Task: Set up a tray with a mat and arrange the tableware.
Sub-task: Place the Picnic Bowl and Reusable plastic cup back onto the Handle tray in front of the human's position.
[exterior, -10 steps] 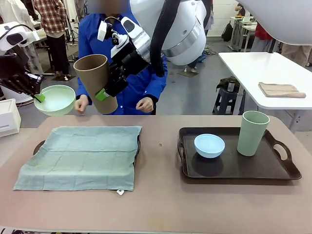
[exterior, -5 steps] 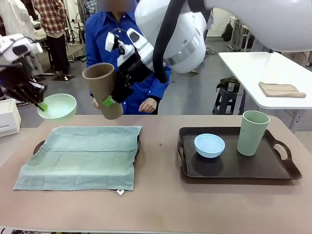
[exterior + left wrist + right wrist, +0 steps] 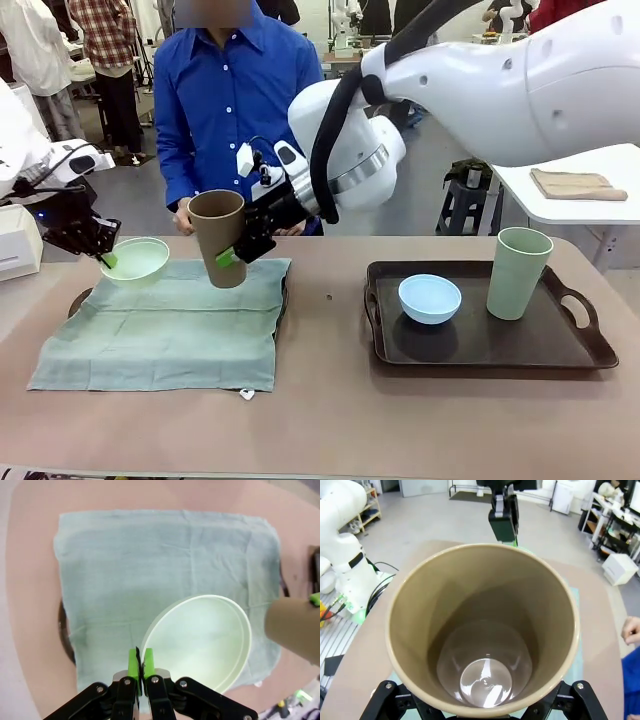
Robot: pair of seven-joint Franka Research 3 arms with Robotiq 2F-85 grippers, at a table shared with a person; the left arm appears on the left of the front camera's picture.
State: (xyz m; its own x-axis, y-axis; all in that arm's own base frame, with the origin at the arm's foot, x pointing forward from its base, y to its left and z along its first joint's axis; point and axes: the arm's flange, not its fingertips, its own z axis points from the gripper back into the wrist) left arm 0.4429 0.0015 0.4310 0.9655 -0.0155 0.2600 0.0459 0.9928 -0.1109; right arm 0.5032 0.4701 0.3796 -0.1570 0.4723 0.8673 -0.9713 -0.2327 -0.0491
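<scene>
L claw (image 3: 107,260) was pinched shut on rim of mint bowl (image 3: 138,258). R claw (image 3: 228,256) held brown cup (image 3: 217,225), jaws wide round its side. Vs. earlier frame, both arms had descended: bowl sat low over far-left corner of mat (image 3: 165,325), cup base over mat's far edge. Blue bowl (image 3: 430,298) & pale green cup (image 3: 518,272) stayed put on right tray (image 3: 480,355) on desk (image 3: 330,420).

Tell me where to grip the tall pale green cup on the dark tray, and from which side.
Probably around the mid-wall of the tall pale green handleless cup, coming in level from the robot's right. It stands upright with no handle, and the small light blue bowl sits to its left on the dark tray.
</scene>
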